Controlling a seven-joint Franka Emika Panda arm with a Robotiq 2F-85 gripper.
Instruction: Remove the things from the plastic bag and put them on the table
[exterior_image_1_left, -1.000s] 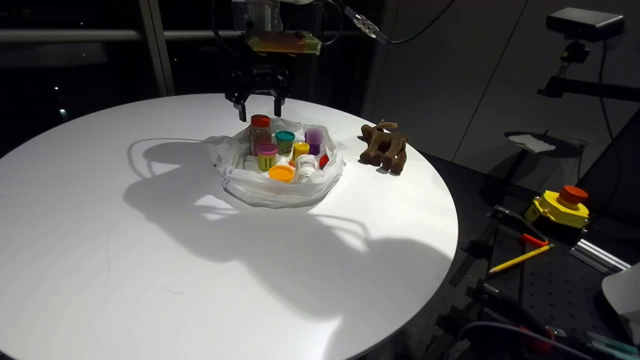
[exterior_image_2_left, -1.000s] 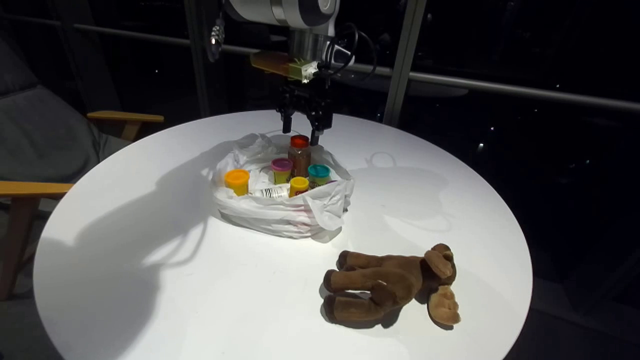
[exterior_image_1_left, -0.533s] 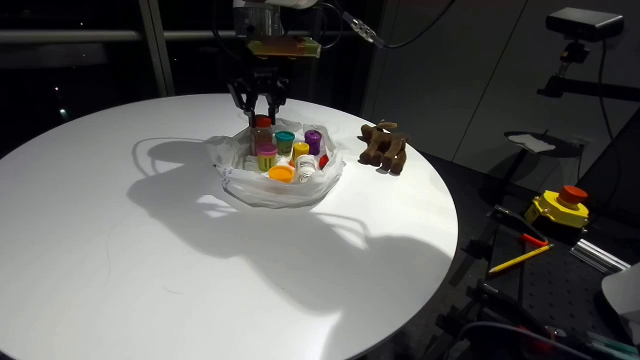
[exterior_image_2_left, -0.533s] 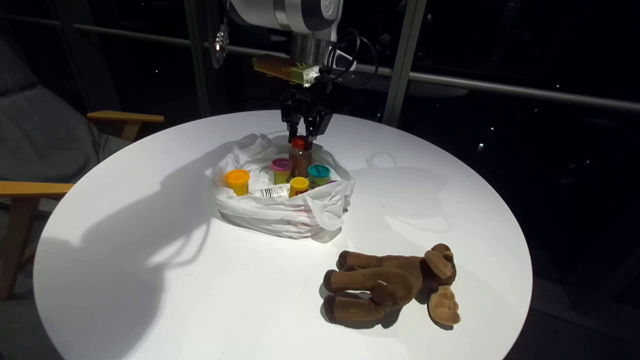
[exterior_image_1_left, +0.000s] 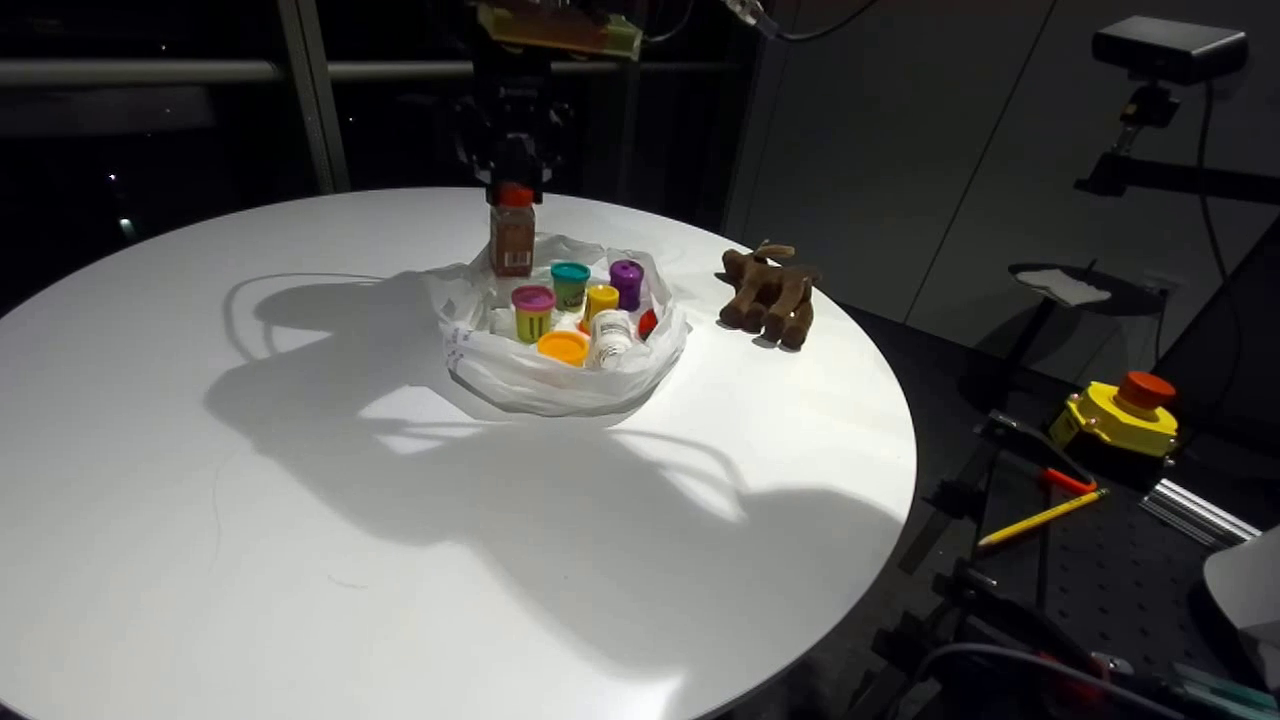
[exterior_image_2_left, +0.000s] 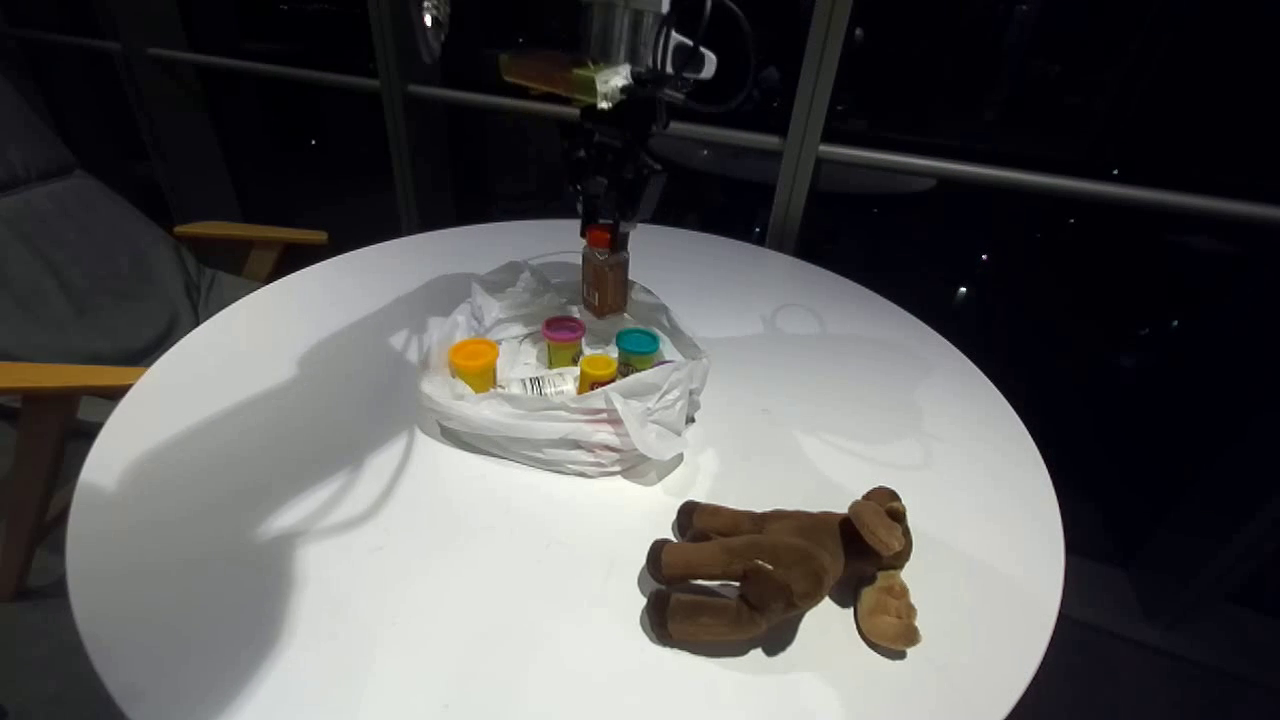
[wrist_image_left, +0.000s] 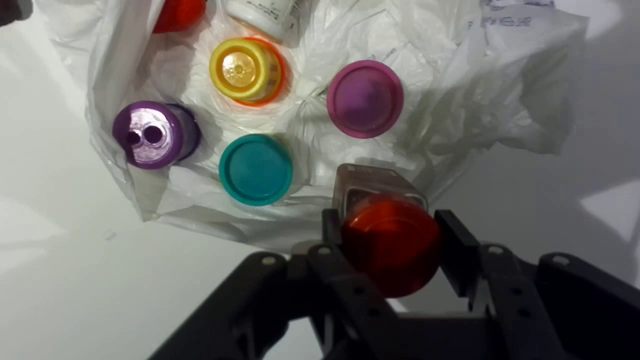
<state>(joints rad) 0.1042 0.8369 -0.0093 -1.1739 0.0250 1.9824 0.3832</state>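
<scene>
Ok so the red-lidded jar (exterior_image_1_left: 513, 243) is up in the jaws; they're part-way closed, pressed against either side of its red lid (wrist_image_left: 390, 245), so they've got it gripped; the jar hangs roughly upright over the plastic bag (exterior_image_2_left: 540, 440), near its rim, with its base in plain sight in both exterior views; the bag itself is sitting wide open and all crumpled; a teal-lidded tub (wrist_image_left: 256, 170) and a pink-lidded tub (wrist_image_left: 365, 99) are in there nearest the jar; further over there's a yellow-lidded tub (wrist_image_left: 239, 69) with an orange ring (wrist_image_left: 282, 72) round it (can't tell if that's a separate piece), a purple piece (wrist_image_left: 167, 135) with two holes in its top, an orange-lidded tub (exterior_image_2_left: 473, 358), a white bottle (exterior_image_1_left: 611, 337) tipped on its side and a red thing (wrist_image_left: 182, 12) that only partly shows.

Outside the bag, the brown plush animal (exterior_image_2_left: 770, 570) is lying on its side on the round white surface (exterior_image_1_left: 300, 640), well apart from the plastic; a big shadow (exterior_image_1_left: 330, 440) covers a good chunk of that surface; past the edge, in an exterior view, there's a grey chair (exterior_image_2_left: 90, 270) with wooden armrests (exterior_image_2_left: 250, 233); also in an exterior view, a yellow box (exterior_image_1_left: 1115, 422) with a red button (exterior_image_1_left: 1145, 392), a pencil (exterior_image_1_left: 1043, 517) and a black camera (exterior_image_1_left: 1170, 50).
</scene>
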